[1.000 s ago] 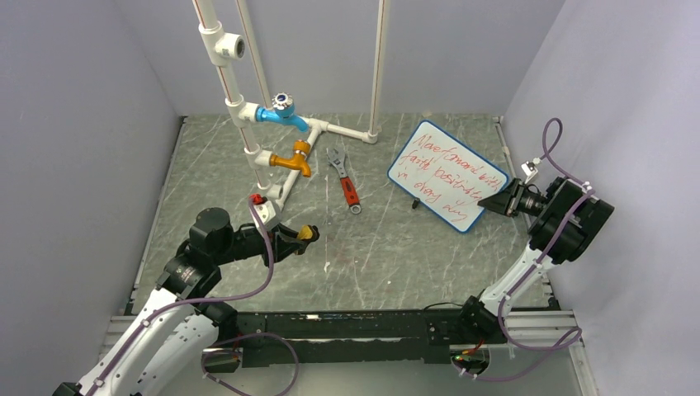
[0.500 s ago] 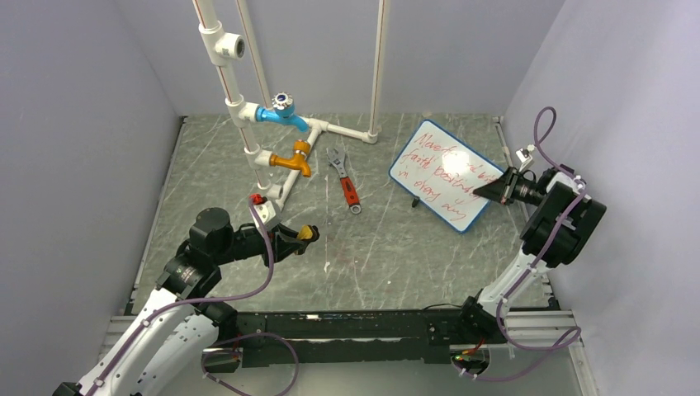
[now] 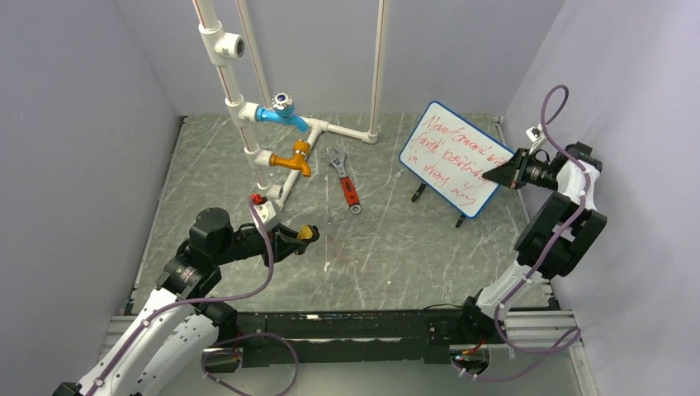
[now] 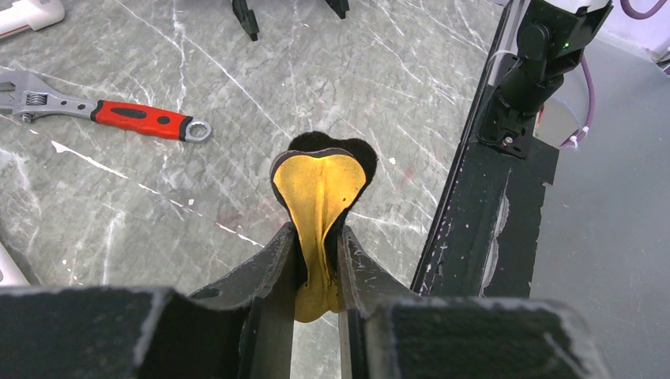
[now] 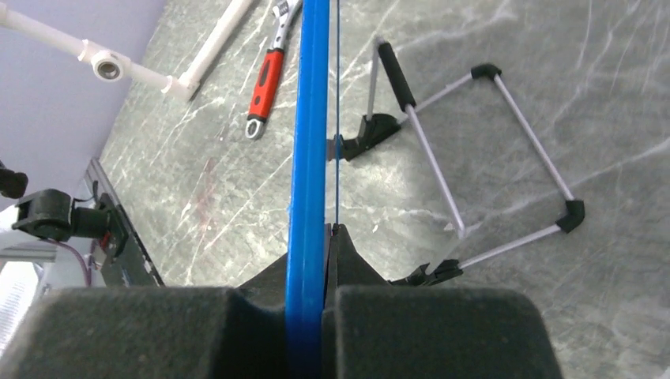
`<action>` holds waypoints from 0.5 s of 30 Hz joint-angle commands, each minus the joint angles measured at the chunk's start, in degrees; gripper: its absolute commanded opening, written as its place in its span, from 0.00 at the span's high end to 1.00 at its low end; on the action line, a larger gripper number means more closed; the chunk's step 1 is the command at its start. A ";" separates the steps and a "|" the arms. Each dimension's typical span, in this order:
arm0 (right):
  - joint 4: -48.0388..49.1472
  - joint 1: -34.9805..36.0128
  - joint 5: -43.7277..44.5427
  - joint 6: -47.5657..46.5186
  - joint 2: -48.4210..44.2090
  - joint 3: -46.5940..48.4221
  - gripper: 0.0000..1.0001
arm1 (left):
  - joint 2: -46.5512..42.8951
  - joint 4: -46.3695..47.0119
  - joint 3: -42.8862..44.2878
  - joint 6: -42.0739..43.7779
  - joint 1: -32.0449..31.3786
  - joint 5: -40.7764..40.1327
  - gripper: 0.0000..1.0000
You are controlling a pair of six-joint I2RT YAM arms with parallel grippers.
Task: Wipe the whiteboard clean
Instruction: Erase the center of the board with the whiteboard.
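Raised since earlier: whiteboard (image 3: 450,157), right of wrench (image 3: 347,183), feet perhaps airborne; right gripper (image 3: 494,176) clamps its right edge; left gripper (image 4: 318,241) pinches yellow pad (image 4: 320,185).

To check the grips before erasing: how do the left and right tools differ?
The left tool clamps a black-backed yellow pad; the right tool clamps the blue-framed white whiteboard by its edge. The left tool is near left over the grey table; the right tool, far right. Both are shut.
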 commanded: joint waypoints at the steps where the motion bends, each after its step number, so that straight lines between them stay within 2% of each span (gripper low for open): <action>1: -6.74 2.40 -6.40 -4.02 -5.35 5.51 1.00 | -0.36 2.08 -0.02 -0.45 0.20 1.33 1.00; 5: -10.06 5.11 -4.98 -6.45 -8.84 4.80 1.00 | -0.31 2.20 -0.11 -0.47 0.20 1.21 1.00; 10: -15.09 10.58 -0.96 -11.29 -16.21 -0.65 1.00 | -0.30 4.71 -0.73 -2.49 0.19 0.22 1.00; 15: -11.91 19.44 3.89 -10.29 -23.78 -10.67 1.00 | -1.45 8.11 -1.81 -6.06 -1.06 -4.86 1.00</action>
